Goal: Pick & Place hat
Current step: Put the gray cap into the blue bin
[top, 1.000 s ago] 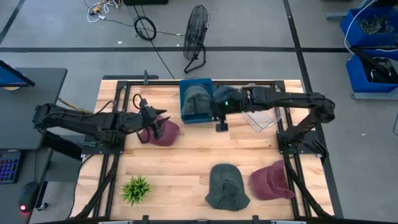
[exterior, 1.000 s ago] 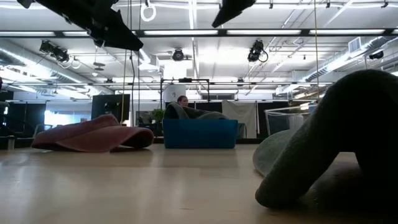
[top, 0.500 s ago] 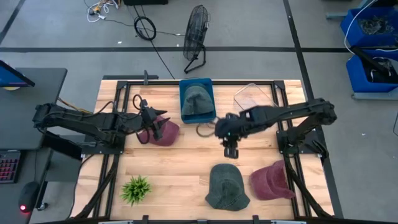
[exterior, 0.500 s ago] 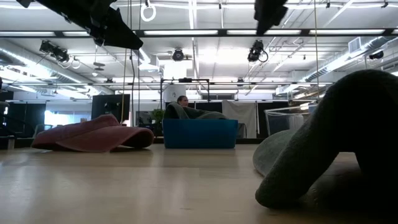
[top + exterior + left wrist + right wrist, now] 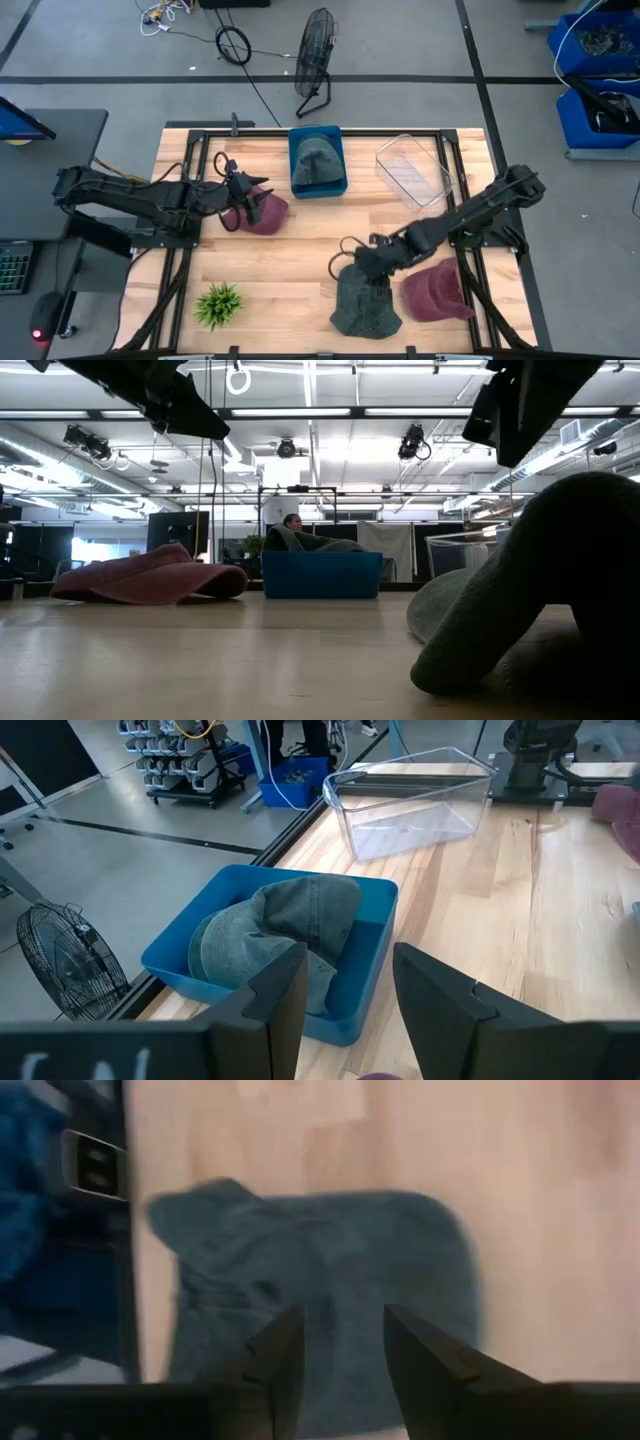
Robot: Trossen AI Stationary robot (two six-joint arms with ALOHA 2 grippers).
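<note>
A grey hat (image 5: 365,305) lies flat on the table near its near edge, close and large in the low view (image 5: 560,590). My right gripper (image 5: 370,268) hangs open above the hat's far part; the wrist view shows the hat (image 5: 320,1270) past the gripper's spread fingers (image 5: 342,1320). A maroon hat (image 5: 268,212) lies left of centre, and my left gripper (image 5: 243,205) is held open above its left edge. A blue bin (image 5: 295,175) at the far edge holds a grey-green hat (image 5: 318,160).
A second maroon hat (image 5: 435,292) lies right of the grey one, close to my right arm. A clear plastic container (image 5: 410,170) stands right of the bin. A small green plant (image 5: 218,305) sits near the near-left corner. Bare wood shows in the table's middle.
My right gripper has swung from beside the blue bin at the far edge across the table toward the near edge, and now hangs over the grey hat. In the low view it has come lower and nearer. The hats have stayed where they were.
</note>
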